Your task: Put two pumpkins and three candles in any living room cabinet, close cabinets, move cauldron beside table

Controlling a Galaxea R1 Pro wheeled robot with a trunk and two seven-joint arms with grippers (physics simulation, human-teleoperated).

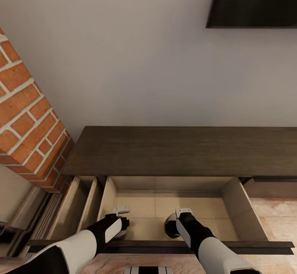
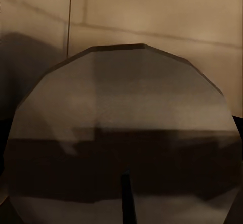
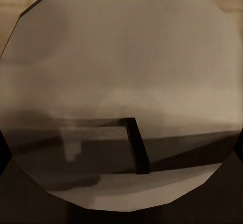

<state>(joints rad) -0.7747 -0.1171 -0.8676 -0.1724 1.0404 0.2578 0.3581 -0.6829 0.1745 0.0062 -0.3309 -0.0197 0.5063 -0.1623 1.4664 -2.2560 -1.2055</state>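
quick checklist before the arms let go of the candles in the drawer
1. Cabinet drawer open: ok.
2. Left gripper over the drawer's inside: ok.
3. Right gripper over the drawer's inside: ok.
4. Candle in the left wrist view, close against the camera: ok.
5. Other candle in the right wrist view, wick showing: ok.
6. Candles resting on the drawer floor: cannot tell.

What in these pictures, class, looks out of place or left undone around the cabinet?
The cabinet has its wide drawer pulled out, though every cabinet must end closed. Both arms reach into it, each gripper with a grey candle close before its wrist camera. Nothing looks spilled or damaged.
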